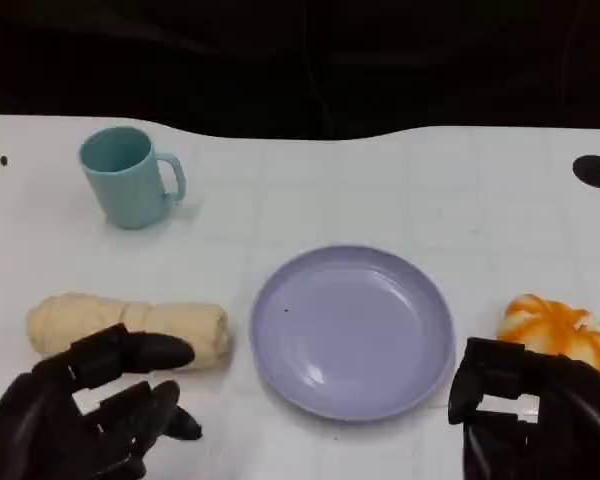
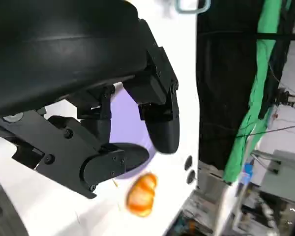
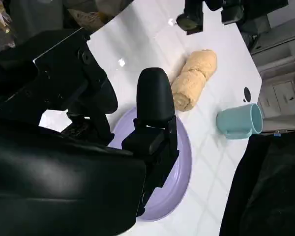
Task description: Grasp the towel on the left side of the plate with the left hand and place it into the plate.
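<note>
Your left hand (image 1: pixel 90 405) hovers low over the white tabletop (image 1: pixel 380 190), fingers spread and holding nothing, its upper fingers overlapping the near edge of the rolled yellow towel (image 1: pixel 130 328). The towel lies on its side just left of the lavender plate (image 1: pixel 352 330), apart from its rim. Your right hand (image 1: pixel 535 415) sits at the plate's right, holding nothing, fingers apart as the right wrist view shows, and partly covers an orange-and-white pumpkin-shaped object (image 1: pixel 560 330). A teal mug (image 1: pixel 130 177) stands upright behind the towel, well apart.
</note>
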`<state>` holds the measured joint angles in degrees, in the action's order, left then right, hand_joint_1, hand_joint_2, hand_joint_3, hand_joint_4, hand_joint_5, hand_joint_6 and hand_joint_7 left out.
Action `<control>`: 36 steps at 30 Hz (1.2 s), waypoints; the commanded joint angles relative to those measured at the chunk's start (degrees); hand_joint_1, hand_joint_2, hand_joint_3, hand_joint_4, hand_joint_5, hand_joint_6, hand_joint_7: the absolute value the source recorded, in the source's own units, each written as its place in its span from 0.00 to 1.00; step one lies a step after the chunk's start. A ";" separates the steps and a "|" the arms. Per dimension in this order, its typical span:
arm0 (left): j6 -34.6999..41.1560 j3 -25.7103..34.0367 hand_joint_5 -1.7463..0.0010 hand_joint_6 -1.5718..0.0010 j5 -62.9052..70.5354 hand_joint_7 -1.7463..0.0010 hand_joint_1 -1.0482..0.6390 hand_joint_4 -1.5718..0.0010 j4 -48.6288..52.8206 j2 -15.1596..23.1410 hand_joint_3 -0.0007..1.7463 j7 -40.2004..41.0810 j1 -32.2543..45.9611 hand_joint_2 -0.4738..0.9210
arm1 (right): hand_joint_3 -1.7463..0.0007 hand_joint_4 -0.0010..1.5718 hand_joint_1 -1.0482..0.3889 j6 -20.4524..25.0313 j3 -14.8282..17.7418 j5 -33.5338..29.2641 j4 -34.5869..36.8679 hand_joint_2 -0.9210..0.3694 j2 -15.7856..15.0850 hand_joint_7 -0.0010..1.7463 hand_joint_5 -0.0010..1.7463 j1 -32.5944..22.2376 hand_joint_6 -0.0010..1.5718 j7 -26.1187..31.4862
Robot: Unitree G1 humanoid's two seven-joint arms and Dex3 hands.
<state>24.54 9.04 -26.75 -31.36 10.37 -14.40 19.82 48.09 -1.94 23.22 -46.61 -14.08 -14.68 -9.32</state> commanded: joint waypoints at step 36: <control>-8.61 -29.33 0.93 0.85 77.89 1.00 0.27 0.80 26.89 20.32 0.01 -7.56 -31.89 0.99 | 0.17 0.52 0.77 0.71 0.00 0.24 -1.86 0.35 -0.68 0.92 1.00 -0.60 0.43 0.09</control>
<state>15.50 -18.80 49.91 -9.81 31.55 -21.41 -9.38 48.63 -2.10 23.29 -47.69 -14.13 -15.08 -9.18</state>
